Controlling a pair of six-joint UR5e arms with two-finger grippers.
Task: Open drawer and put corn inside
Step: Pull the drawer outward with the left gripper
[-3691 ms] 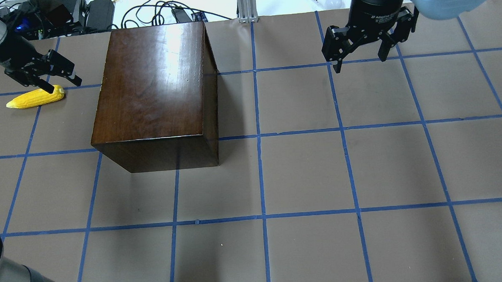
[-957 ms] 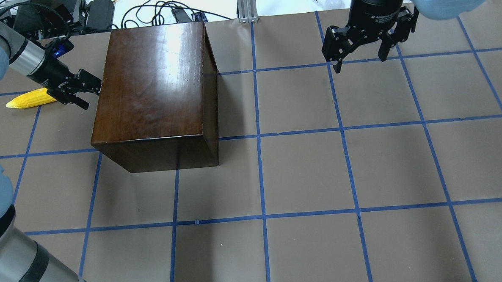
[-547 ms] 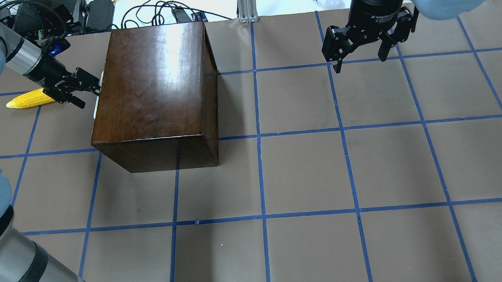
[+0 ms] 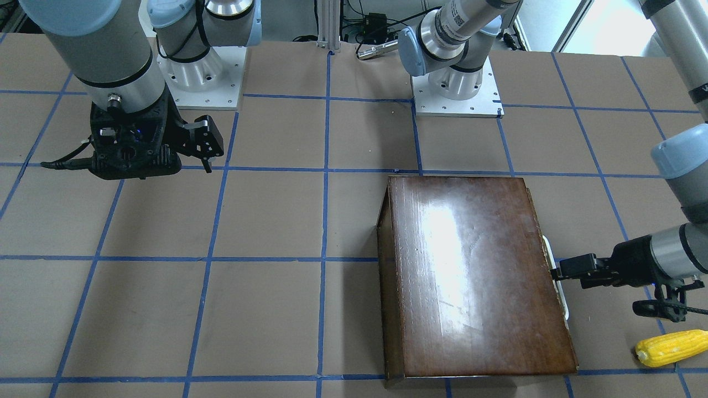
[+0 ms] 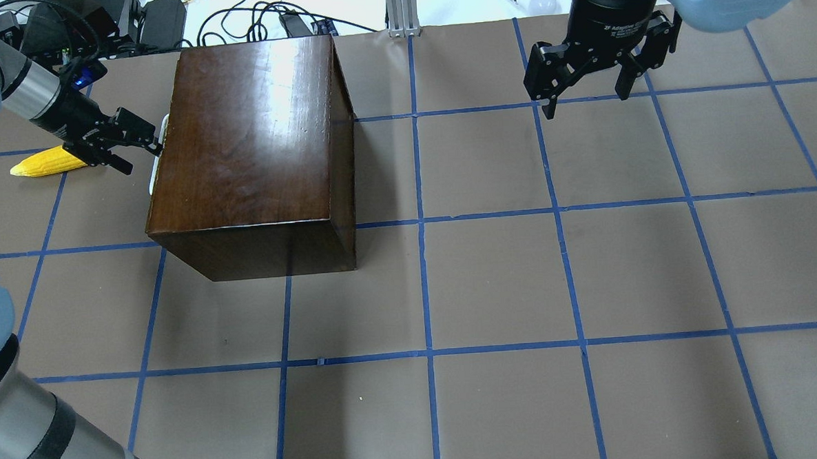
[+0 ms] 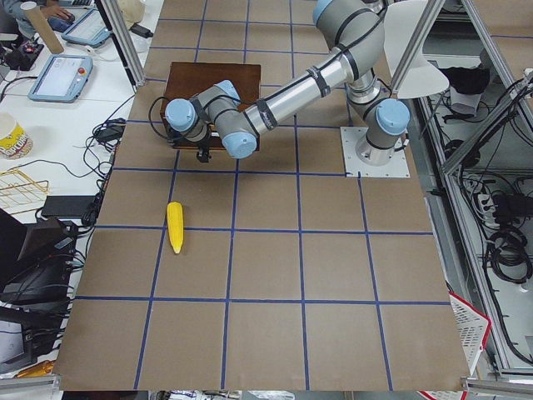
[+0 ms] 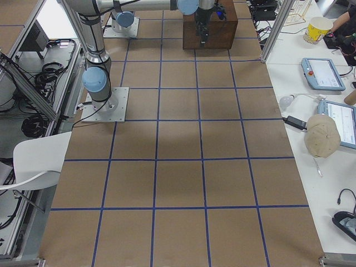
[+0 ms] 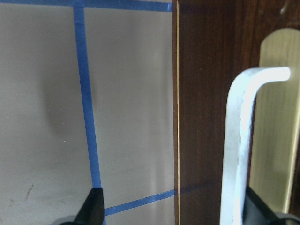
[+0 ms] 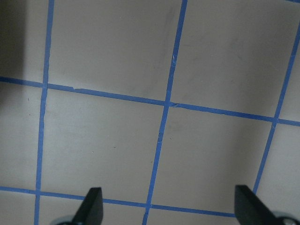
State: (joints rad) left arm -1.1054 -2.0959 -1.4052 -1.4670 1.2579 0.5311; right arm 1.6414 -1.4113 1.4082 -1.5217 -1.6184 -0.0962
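Observation:
The glossy dark-brown box [image 5: 253, 140] stands at the table's back left. The drawer's dark front panel [image 8: 206, 117] carries a brass plate [image 8: 276, 117] and a silver bar handle [image 8: 239, 140]. That handle shows as a pale strip [image 5: 159, 154] past the box's left edge, or past its right edge in the front view [image 4: 556, 276]. My left gripper [image 5: 142, 155] is open, with the handle just inside one finger [image 8: 255, 206]. The yellow corn [image 5: 43, 162] lies on the table behind that gripper, left of the box. My right gripper [image 5: 588, 104] is open and empty above the table's back right.
Brown paper with a blue tape grid covers the table [image 5: 493, 281]. Cables and power bricks [image 5: 158, 20] lie beyond the back edge behind the box. The arms' base plates [image 4: 456, 88] sit at the robot's side of the table.
My left gripper went from above the corn to the box's left side, then drew back leftward. The pale handle strip has come out from under the box's edge. The right arm has not moved.

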